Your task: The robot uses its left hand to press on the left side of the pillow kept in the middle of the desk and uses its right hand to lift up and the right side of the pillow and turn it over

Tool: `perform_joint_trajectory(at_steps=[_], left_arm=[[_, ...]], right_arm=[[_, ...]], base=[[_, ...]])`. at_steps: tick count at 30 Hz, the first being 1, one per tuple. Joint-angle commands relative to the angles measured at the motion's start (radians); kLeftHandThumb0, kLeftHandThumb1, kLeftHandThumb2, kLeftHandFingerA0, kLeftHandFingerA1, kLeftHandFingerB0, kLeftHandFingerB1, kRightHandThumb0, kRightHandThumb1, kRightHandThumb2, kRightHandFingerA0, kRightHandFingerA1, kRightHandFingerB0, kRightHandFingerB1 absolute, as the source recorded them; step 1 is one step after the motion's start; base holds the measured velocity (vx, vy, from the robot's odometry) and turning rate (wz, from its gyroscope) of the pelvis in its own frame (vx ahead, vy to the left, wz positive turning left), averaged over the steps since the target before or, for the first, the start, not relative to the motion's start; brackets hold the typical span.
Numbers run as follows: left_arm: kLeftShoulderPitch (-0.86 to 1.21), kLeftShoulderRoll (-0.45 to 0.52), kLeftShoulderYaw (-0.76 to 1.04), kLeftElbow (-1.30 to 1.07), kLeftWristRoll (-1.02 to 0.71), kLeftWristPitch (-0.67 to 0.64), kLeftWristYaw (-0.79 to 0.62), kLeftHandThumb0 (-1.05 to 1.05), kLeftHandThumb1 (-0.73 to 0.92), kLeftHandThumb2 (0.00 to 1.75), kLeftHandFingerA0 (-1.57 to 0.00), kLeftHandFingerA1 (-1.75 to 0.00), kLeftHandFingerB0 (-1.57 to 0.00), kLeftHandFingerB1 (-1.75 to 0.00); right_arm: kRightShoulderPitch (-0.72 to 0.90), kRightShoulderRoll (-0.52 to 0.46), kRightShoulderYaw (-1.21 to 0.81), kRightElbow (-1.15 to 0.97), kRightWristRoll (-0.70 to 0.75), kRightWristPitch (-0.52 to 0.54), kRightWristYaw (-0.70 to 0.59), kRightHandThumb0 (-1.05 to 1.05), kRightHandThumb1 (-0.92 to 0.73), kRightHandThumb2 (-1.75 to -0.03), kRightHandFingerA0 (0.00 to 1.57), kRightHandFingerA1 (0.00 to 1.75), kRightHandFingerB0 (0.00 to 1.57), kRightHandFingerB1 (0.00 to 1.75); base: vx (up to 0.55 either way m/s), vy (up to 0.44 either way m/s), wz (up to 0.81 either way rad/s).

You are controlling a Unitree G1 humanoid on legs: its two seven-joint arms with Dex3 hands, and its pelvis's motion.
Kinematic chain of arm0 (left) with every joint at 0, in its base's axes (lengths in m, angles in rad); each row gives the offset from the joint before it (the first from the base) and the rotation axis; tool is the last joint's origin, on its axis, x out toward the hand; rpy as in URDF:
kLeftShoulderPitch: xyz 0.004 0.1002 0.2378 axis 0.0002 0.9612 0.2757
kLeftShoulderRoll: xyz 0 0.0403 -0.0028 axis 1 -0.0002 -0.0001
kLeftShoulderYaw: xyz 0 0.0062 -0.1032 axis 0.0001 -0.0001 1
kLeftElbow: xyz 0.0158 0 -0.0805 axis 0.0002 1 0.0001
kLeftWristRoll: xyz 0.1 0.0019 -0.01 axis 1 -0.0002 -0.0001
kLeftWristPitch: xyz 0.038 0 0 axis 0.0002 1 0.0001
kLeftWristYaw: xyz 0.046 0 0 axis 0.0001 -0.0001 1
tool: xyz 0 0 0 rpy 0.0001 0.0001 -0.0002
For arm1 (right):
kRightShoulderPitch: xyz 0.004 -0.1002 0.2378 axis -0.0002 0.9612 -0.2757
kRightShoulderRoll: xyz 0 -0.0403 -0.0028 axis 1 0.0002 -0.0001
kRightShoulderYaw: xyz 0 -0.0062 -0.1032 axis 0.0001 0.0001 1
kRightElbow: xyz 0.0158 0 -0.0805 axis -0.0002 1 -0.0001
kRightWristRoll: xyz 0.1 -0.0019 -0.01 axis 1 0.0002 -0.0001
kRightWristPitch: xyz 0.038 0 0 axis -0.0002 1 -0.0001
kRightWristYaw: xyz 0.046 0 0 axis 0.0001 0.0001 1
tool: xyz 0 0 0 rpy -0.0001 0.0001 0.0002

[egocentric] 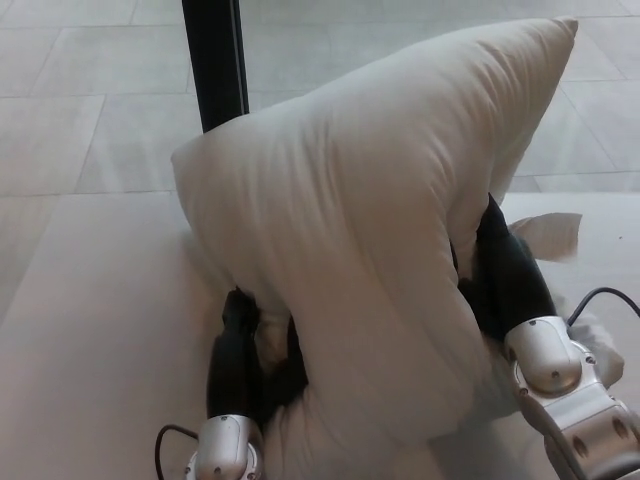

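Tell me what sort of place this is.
Probably an indoor lab or test room, not a bedroom: a pale desk, a floor of large grey tiles, a black post behind the desk, and a white pillow with a crumpled wrapper or cloth to its right.
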State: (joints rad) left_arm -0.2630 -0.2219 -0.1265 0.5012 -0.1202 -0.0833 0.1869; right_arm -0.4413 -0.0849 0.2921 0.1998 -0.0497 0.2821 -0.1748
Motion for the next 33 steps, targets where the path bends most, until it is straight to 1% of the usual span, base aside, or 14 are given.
perform_joint_trajectory(at_steps=[1,5,6,7,8,10,11,14,15,17,18,30,31,33], left_arm=[[0.206,-0.247,-0.412,0.054,-0.001,0.241,-0.248,-0.68,0.57,0.85,-0.02,-0.44,0.00,0.00],[0.220,-0.181,-0.400,-0.037,-0.020,0.236,-0.237,-0.86,0.50,0.85,-0.07,-0.48,0.00,-0.03],[0.197,-0.133,-0.380,-0.075,0.001,0.245,-0.224,-0.71,0.72,0.66,0.00,-0.13,0.00,0.00],[0.208,-0.130,-0.308,-0.118,-0.079,0.277,-0.226,-0.63,0.76,1.05,-0.36,-0.75,-0.07,-0.50],[0.227,-0.150,-0.255,-0.139,-0.151,0.297,-0.225,-0.56,0.84,0.63,-0.18,-0.84,-0.06,-0.37],[0.245,-0.152,-0.215,-0.180,-0.218,0.335,-0.220,-0.52,0.71,0.62,0.00,-0.73,0.00,-0.22],[0.256,-0.139,-0.183,-0.234,-0.272,0.377,-0.215,-0.62,0.57,0.85,-0.01,-0.55,0.00,0.00],[0.253,-0.088,-0.159,-0.288,-0.297,0.397,-0.219,-0.48,0.70,0.61,0.00,-0.51,0.00,0.00],[0.256,-0.077,-0.147,-0.300,-0.309,0.396,-0.220,-0.54,0.56,0.84,-0.02,-0.45,0.00,0.00],[0.259,-0.057,-0.122,-0.325,-0.333,0.412,-0.208,-0.48,0.68,0.60,0.00,-0.47,0.00,0.00],[0.261,-0.045,-0.106,-0.341,-0.348,0.427,-0.200,-0.58,0.54,0.82,-0.02,-0.50,0.00,-0.01],[0.266,0.225,0.031,-0.506,-0.438,0.509,-0.298,-0.57,0.58,0.84,-0.02,-0.51,0.00,0.00],[0.298,0.283,0.080,-0.552,-0.484,0.509,-0.333,-0.55,0.76,0.62,-0.01,-0.52,0.00,-0.05],[0.314,0.353,0.143,-0.567,-0.523,0.523,-0.363,-0.64,0.63,0.90,-0.01,-0.47,0.00,-0.06]], right_arm=[[0.286,0.231,0.178,-0.235,0.403,0.276,0.310,-0.81,-0.68,-0.61,0.32,0.73,0.30,0.38],[0.292,0.199,0.014,-0.327,0.507,0.308,0.300,-0.72,-0.67,-0.61,0.31,0.65,0.33,0.36],[0.259,0.157,-0.097,-0.340,0.558,0.333,0.313,-0.82,-0.58,-0.73,0.29,0.67,0.31,0.40],[0.227,0.143,-0.241,-0.326,0.645,0.345,0.303,-0.76,-0.57,-0.67,0.29,0.63,0.31,0.35],[0.210,0.129,-0.304,-0.308,0.691,0.362,0.316,-0.71,-0.67,-0.61,0.23,0.58,0.29,0.31],[0.195,0.111,-0.355,-0.299,0.715,0.371,0.325,-0.71,-0.59,-0.93,0.24,0.62,0.17,0.43],[0.179,0.086,-0.415,-0.291,0.744,0.370,0.327,-0.70,-0.58,-0.92,0.25,0.62,0.17,0.43],[0.159,0.040,-0.493,-0.278,0.764,0.380,0.337,-0.71,-0.58,-0.93,0.25,0.61,0.20,0.44],[0.151,0.018,-0.514,-0.272,0.766,0.388,0.345,-0.69,-0.73,-0.63,0.23,0.55,0.27,0.29],[0.144,-0.011,-0.552,-0.261,0.775,0.393,0.364,-0.68,-0.72,-0.63,0.22,0.57,0.26,0.29],[0.141,-0.032,-0.579,-0.252,0.785,0.403,0.375,-0.68,-0.72,-0.62,0.22,0.57,0.26,0.31],[0.195,-0.235,-0.782,-0.180,0.766,0.411,0.488,-0.67,-0.74,-0.62,0.18,0.58,0.20,0.28],[0.215,-0.286,-0.815,-0.168,0.729,0.398,0.481,-0.68,-0.73,-0.62,0.23,0.55,0.27,0.30],[0.227,-0.339,-0.881,-0.144,0.737,0.419,0.478,-0.68,-0.71,-0.61,0.25,0.53,0.26,0.30]], base=[[0.00,0.000,0.00],[0.00,0.000,0.00],[0.00,0.000,0.00],[0.00,0.000,0.00],[0.00,0.000,0.00],[0.00,0.000,0.00],[0.00,0.000,0.00],[0.00,0.000,0.00],[0.00,0.000,0.00],[0.00,0.000,0.00],[0.00,0.000,0.00],[0.00,0.000,0.00],[0.00,0.000,0.00],[0.00,0.000,0.00]])
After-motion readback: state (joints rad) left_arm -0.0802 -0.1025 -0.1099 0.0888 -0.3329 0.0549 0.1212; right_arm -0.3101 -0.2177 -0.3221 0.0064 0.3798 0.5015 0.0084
